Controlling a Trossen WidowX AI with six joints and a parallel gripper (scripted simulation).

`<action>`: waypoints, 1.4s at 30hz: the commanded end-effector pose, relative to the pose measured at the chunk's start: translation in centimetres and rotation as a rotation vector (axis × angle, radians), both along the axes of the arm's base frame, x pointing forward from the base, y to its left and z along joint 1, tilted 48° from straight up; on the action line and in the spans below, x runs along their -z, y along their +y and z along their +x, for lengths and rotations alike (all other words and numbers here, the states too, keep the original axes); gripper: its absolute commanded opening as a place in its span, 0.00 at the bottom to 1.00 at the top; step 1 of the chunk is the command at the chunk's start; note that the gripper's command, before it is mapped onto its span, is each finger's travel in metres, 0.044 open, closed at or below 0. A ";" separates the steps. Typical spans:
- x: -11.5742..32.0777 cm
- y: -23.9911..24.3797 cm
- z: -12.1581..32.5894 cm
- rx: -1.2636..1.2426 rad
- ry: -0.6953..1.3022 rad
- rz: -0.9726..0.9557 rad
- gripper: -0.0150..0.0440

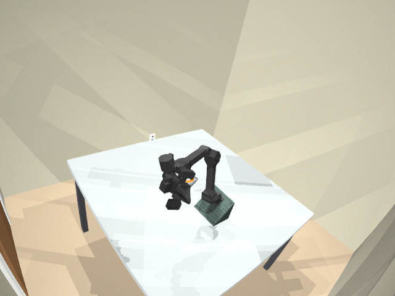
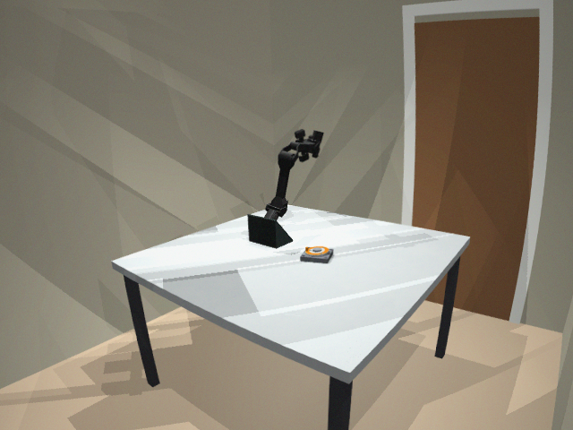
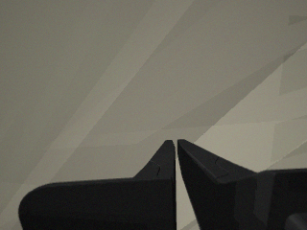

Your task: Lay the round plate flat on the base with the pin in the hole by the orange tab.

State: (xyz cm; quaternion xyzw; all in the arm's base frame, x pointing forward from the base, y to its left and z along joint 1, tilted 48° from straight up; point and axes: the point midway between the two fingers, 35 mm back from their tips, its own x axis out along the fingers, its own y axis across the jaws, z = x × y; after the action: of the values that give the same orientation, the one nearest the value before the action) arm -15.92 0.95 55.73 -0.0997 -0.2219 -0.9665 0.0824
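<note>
The round plate (image 1: 190,180) (image 2: 317,254) shows an orange ring with a white inner part; it sits on the square grey base (image 2: 316,260). In the exterior view its orange tab (image 2: 307,248) points left and a grey post (image 2: 317,250) shows at its middle. The pin and the hole are too small to make out, and I cannot tell whether the plate is flat or tilted. In the top view the arm hides most of plate and base. My gripper (image 1: 189,202) (image 3: 175,147) is shut and empty, held high above the table, away from the plate. The wrist view shows only wall behind the fingertips.
The arm stands on a dark green wedge-shaped mount (image 1: 214,210) (image 2: 266,231) on the white table (image 1: 255,219) (image 2: 370,287), close beside the base. A small white plate with dark marks (image 1: 152,137) shows beyond the table's far edge in the top view.
</note>
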 end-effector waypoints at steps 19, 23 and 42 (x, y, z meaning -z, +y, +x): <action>12.7 29.2 13.4 1.043 -0.208 -0.337 0.25; 15.7 31.1 18.2 1.169 -0.253 -0.408 0.25; 33.3 25.5 41.4 1.626 -0.396 -0.895 0.25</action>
State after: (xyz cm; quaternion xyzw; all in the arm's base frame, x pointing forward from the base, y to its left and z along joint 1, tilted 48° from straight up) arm 22.19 29.14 26.25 -0.0824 -0.4115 -0.5991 -0.6819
